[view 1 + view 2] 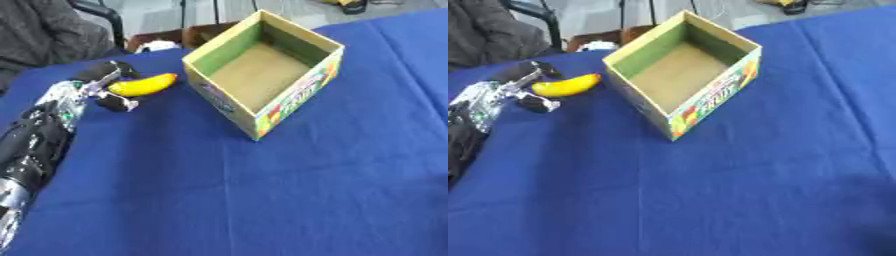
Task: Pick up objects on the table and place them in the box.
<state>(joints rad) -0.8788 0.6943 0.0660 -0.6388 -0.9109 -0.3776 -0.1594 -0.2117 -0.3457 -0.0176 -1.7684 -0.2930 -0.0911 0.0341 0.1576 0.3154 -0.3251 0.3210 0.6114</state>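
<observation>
The left eye view shows the black and silver left arm (35, 145) running almost whole along the left edge of the blue-clothed counter (262, 200); the right eye view cuts most of that arm off and shows more of the counter's right side instead. One left robot hand (103, 85) is in view, near the far left corner of the counter, its fingers (118, 67) and thumb (118, 104) open on either side of the left end of the single yellow banana (144, 85). Whether the banana rests on the cloth or is lifted just off it cannot be told. The banana's free end points toward the one open cardboard box with green inner walls and bright printed outer sides (293, 102), which stands just beside it, apart from it, toward the far middle of the counter. The box's brown floor (675, 75) holds nothing. The right robot hand shows in neither view.
</observation>
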